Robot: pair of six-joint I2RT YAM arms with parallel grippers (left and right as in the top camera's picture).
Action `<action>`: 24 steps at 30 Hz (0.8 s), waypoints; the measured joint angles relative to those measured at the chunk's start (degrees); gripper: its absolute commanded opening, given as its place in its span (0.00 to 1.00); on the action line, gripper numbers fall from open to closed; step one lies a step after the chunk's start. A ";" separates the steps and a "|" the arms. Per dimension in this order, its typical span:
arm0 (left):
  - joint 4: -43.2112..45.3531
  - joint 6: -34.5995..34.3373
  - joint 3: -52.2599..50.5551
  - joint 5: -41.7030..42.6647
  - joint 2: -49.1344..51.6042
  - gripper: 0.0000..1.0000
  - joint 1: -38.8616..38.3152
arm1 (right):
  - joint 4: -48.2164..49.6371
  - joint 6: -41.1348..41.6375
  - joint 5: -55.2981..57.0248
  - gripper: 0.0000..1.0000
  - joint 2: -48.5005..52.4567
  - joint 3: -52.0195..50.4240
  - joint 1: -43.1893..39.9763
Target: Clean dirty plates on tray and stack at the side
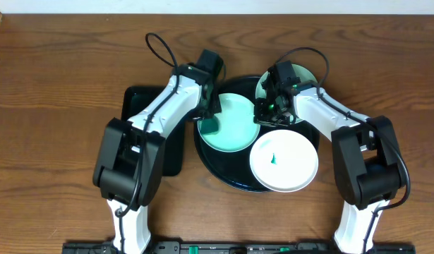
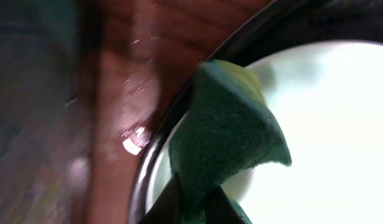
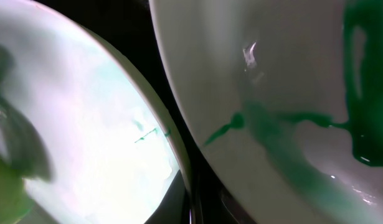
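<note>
At the middle of the brown wood-grain tabletop [image 1: 54,85], in the overhead view, lies the large round glossy black tray [image 1: 220,168] with three plates on it. A pale mint-green round plate [image 1: 234,130] fills its left half. A white round plate [image 1: 294,169] with a small dark-green smear [image 1: 273,158] sits at the near right. A second mint-green plate [image 1: 310,76] shows at the far right, partly hidden under the right arm. The left gripper [image 1: 211,109] is down at the left edge of the first mint-green plate. The right gripper [image 1: 269,113] is at that plate's right edge, between it and the far plate. A smaller rectangular black tray [image 1: 139,99] lies just left of the round one, mostly covered by the left arm.

In the left wrist view, the left gripper's [image 2: 191,211] jaws are closed on a dark-green sponge [image 2: 228,137]. The sponge lies over the edge of the pale plate [image 2: 328,137], just inside the black tray rim [image 2: 155,146], with the tabletop [image 2: 129,62] beyond.

In the right wrist view, two pale plates lie side by side with a strip of black tray [image 3: 129,31] between them. The left plate [image 3: 85,137] bears only a thin green streak, while the right plate [image 3: 284,56] carries broad dark-green smears [image 3: 359,74]. Of the right gripper [image 3: 200,208], only dark tips show at the bottom edge, on either side of the left plate's rim. The jaws are shut, but I cannot tell whether they grip it.
</note>
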 measured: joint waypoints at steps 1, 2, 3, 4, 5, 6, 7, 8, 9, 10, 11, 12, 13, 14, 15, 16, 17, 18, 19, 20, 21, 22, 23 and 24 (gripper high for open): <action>-1.62 0.50 0.90 -0.37 -0.55 0.07 0.31 | -0.02 0.00 0.02 0.01 0.00 0.00 0.04; -2.91 1.03 1.70 -0.50 -1.11 0.07 0.70 | -0.20 -0.04 0.11 0.01 -0.02 0.07 0.17; -4.02 1.62 2.54 -0.57 -2.03 0.07 1.40 | -0.57 -0.09 0.66 0.01 -0.02 0.26 0.37; -4.79 1.86 3.23 -0.57 -2.93 0.07 2.05 | -0.87 -0.15 1.03 0.01 -0.02 0.46 0.55; -5.57 2.05 4.04 -0.22 -4.09 0.07 2.89 | -1.66 -0.31 1.84 0.01 -0.04 0.85 0.81; -6.27 2.27 4.90 0.02 -5.38 0.07 3.78 | -2.21 -0.52 2.78 0.01 -0.04 1.22 1.18; -6.62 2.51 5.68 0.33 -6.86 0.07 4.74 | -3.41 -1.05 4.37 0.01 -0.07 1.81 1.81; -6.80 2.75 6.32 0.66 -8.35 0.07 5.66 | -4.72 -1.44 5.84 0.01 -0.13 2.32 2.56; -6.91 2.91 6.86 0.94 -9.92 0.07 6.60 | -6.21 -1.77 7.54 0.01 -0.37 2.71 3.48; -7.04 2.99 7.21 1.25 -11.43 0.07 7.45 | -7.34 -1.97 8.87 0.01 -0.57 2.95 4.22; -7.21 3.10 7.43 1.33 -13.07 0.07 8.39 | -8.63 -2.08 10.73 0.01 -0.94 3.13 5.31; -7.39 3.13 7.54 1.44 -14.56 0.07 9.20 | -9.70 -2.10 12.72 0.01 -1.49 3.21 6.51; -7.45 3.13 7.58 1.46 -15.47 0.07 9.73 | -10.29 -2.10 14.21 0.01 -1.92 3.23 7.34; -7.54 3.13 7.61 1.49 -16.35 0.07 10.23 | -11.17 -2.10 16.22 0.01 -2.75 3.26 8.37; -7.78 3.13 7.65 1.46 -17.00 0.07 10.60 | -11.85 -2.10 18.49 0.01 -3.82 3.26 9.51; -8.00 3.13 7.67 1.49 -17.27 0.07 10.78 | -12.22 -2.12 20.37 0.01 -4.92 3.37 10.36; -8.24 3.13 7.67 1.49 -17.31 0.07 10.78 | -12.68 -2.27 23.58 0.01 -7.10 3.48 11.96; -8.66 3.13 7.67 1.51 -17.22 0.07 10.78 | -12.83 -2.36 24.48 0.01 -7.78 3.48 12.37; -8.90 3.13 7.67 1.55 -17.09 0.07 10.78 | -13.35 -2.51 26.67 0.01 -9.25 3.54 13.42; -9.05 3.13 7.67 1.70 -16.94 0.08 10.75 | -13.88 -2.69 28.98 0.01 -10.67 3.56 14.29; -9.11 3.13 7.67 1.70 -16.90 0.07 10.73 | -14.43 -2.82 31.41 0.01 -12.13 3.56 15.26; -9.09 3.13 7.67 1.73 -16.90 0.07 10.73 | -14.82 -2.93 33.09 0.01 -13.07 3.56 15.87; -9.11 3.13 7.67 1.73 -16.90 0.07 10.73 | -15.26 -3.06 35.58 0.01 -14.25 3.56 16.55; -9.07 3.13 7.67 1.70 -16.90 0.07 10.73 | -15.56 -3.15 38.25 0.01 -15.37 3.56 17.00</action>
